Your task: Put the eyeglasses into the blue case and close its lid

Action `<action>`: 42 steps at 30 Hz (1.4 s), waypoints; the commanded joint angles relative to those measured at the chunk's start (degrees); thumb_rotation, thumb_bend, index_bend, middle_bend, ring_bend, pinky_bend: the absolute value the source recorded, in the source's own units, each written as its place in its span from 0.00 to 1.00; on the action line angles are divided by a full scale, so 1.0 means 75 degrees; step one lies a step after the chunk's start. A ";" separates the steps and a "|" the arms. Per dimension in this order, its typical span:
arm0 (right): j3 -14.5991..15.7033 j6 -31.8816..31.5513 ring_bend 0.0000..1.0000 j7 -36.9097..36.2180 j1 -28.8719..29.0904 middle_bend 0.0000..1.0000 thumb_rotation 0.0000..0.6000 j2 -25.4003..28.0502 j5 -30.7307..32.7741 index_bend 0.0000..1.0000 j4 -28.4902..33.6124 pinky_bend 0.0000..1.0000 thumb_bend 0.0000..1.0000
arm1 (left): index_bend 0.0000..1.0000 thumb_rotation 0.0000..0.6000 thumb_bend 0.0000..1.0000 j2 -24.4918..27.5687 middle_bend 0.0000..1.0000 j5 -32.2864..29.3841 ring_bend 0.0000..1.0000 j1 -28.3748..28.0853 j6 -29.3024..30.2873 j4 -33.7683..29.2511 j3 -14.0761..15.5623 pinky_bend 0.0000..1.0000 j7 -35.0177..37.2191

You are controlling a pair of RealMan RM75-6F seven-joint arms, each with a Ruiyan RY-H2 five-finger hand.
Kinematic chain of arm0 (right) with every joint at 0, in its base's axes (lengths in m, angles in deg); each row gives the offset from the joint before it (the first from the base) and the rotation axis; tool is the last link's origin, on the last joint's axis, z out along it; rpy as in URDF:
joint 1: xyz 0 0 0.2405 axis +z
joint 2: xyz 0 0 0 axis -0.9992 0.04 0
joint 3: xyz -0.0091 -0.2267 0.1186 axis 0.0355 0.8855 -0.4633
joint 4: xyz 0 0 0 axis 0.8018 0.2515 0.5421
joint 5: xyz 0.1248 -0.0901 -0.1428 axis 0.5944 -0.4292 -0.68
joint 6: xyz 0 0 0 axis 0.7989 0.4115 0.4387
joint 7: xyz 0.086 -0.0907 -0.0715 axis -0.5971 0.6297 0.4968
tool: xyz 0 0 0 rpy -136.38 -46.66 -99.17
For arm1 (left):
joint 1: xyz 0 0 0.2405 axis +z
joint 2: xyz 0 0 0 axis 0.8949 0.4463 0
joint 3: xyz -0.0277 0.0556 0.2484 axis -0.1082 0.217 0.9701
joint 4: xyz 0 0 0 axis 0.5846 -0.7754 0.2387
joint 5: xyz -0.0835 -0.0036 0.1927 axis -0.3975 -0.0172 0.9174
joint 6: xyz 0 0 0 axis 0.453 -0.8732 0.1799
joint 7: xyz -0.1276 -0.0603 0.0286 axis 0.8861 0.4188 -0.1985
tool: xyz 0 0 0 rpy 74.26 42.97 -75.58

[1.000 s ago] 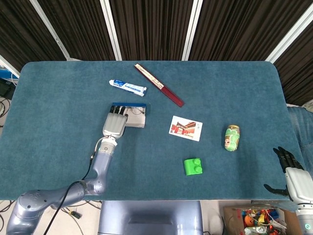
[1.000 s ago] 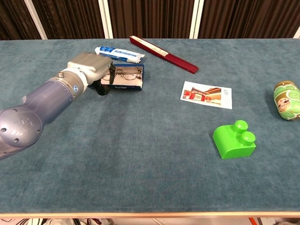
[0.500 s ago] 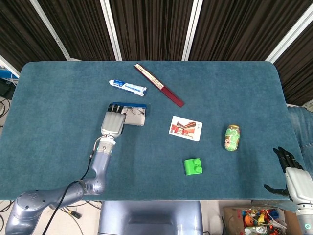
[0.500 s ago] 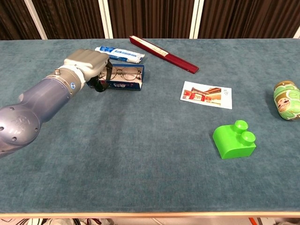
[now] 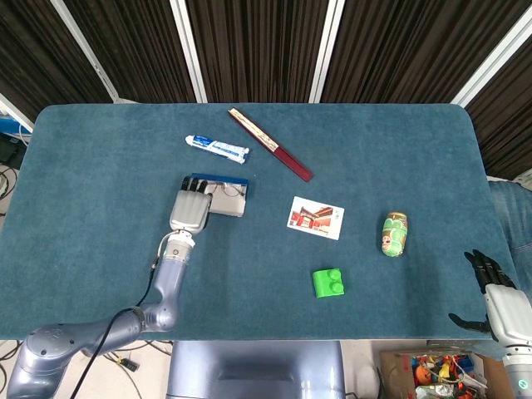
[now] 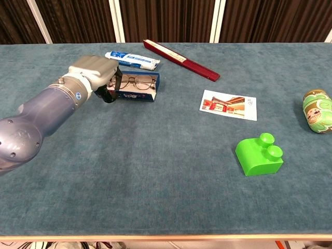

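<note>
One step looks done: thin wire-framed eyeglasses (image 6: 139, 81) sit inside open blue rectangular case (image 6: 136, 94). Lid not closed. Left hand (image 6: 96, 74) at case's left end, fingers (image 5: 193, 184) over its edge; can't tell if gripping. Right hand (image 5: 497, 303) off desk (image 5: 108, 166), fingers spread, empty.

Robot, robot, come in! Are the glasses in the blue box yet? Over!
Left hand at the blue case, fingers on its left end. Eyeglasses inside, lid not shut. Right hand off the table, idle.
</note>
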 commanded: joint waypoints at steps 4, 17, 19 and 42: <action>0.0001 -0.0006 0.03 -0.0008 -0.0001 0.00 1.00 0.0003 -0.0009 0.00 0.0004 0.18 0.14 | 0.60 1.00 0.40 0.0348 0.20 0.0104 0.09 0.0310 0.0288 -0.0532 0.0103 0.09 0.0049; 0.0009 0.0010 0.03 0.0026 0.0003 0.00 1.00 0.0004 -0.0006 0.00 0.0020 0.18 0.15 | 0.60 1.00 0.40 0.1391 0.19 0.0176 0.08 0.1165 0.0895 -0.2462 0.0647 0.08 -0.0197; 0.0006 0.0008 0.03 0.0035 0.0001 0.00 1.00 0.0001 0.0010 0.00 0.0026 0.18 0.15 | 0.60 1.00 0.40 0.1440 0.19 0.0140 0.08 0.1139 0.0897 -0.2634 0.0617 0.08 -0.0300; 0.0001 0.0066 0.03 0.0068 0.0014 0.00 1.00 0.0020 0.0082 0.00 0.0050 0.18 0.15 | 0.60 1.00 0.40 0.1062 0.18 -0.0813 0.07 0.0237 0.0488 -0.2001 -0.0123 0.07 -0.1018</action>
